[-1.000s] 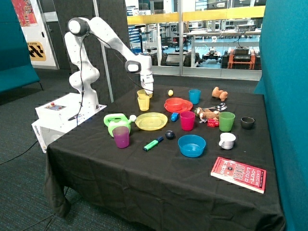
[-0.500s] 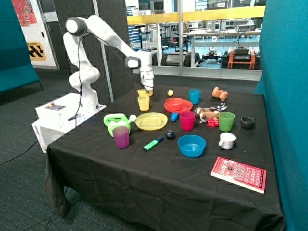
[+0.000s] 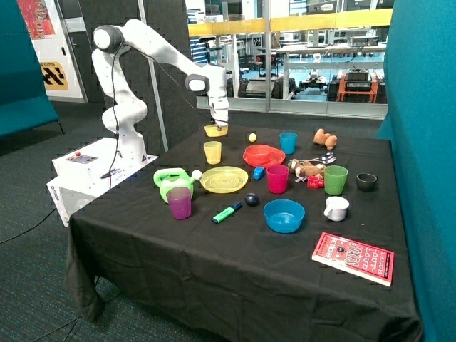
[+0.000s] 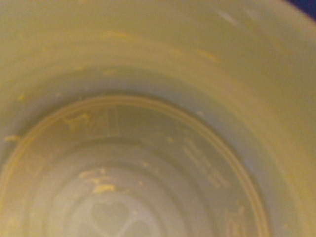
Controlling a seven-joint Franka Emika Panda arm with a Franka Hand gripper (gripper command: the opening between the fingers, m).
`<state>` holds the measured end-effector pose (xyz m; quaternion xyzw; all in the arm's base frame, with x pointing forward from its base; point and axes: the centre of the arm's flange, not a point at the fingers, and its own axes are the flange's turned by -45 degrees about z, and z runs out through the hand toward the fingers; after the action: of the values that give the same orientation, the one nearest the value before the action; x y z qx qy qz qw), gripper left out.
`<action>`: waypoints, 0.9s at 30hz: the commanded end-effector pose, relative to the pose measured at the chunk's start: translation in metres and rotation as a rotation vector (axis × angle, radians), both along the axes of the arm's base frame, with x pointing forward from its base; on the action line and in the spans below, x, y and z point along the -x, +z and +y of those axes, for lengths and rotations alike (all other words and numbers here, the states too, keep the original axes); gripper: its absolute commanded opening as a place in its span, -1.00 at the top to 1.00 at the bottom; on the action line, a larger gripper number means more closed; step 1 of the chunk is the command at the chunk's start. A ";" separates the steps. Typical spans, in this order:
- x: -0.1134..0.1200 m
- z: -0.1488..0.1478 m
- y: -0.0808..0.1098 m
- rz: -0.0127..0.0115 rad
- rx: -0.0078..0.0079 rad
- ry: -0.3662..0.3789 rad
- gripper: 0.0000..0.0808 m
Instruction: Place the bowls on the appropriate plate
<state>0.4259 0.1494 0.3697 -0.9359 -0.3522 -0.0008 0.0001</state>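
My gripper (image 3: pixel 219 122) is shut on the rim of the yellow bowl (image 3: pixel 215 130) and holds it in the air above the back of the table, behind the yellow cup (image 3: pixel 212 152). The inside of the yellow bowl (image 4: pixel 148 128) fills the wrist view, and the fingers do not show there. The red-orange bowl (image 3: pixel 261 151) rests on the red plate (image 3: pixel 249 158). In front of the yellow cup lies the yellow plate (image 3: pixel 224 179), with nothing on it.
A green watering can (image 3: pixel 171 182) and a purple cup (image 3: pixel 179 202) stand beside the yellow plate. A pink cup (image 3: pixel 277 178), a blue bowl (image 3: pixel 283 214), a green highlighter (image 3: pixel 226 213) and a dark ball (image 3: pixel 251 199) lie nearby. A red book (image 3: pixel 353 257) is at the front.
The gripper has risen from table level behind the yellow cup, lifting the yellow bowl clear of the cloth. Everything else stayed in place.
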 end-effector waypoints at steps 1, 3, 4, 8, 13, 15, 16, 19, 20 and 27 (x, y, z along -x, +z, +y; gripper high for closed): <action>-0.019 -0.010 0.033 0.0015 0.0008 -0.038 1.00; -0.025 -0.014 0.039 0.0015 0.0008 -0.057 1.00; -0.027 -0.016 0.041 0.0015 0.0008 -0.063 1.00; -0.038 -0.027 0.048 0.0015 0.0007 -0.095 1.00; -0.047 -0.041 0.051 0.0015 0.0007 -0.129 1.00; -0.051 -0.049 0.052 0.0015 0.0007 -0.152 1.00; -0.053 -0.051 0.053 0.0015 0.0007 -0.152 1.00; -0.056 -0.058 0.053 0.0015 0.0007 -0.166 1.00; -0.057 -0.060 0.053 0.0015 0.0007 -0.168 1.00; -0.071 -0.079 0.052 0.0015 0.0007 -0.198 1.00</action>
<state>0.4785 0.0937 0.4182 -0.9599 -0.2804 -0.0017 0.0012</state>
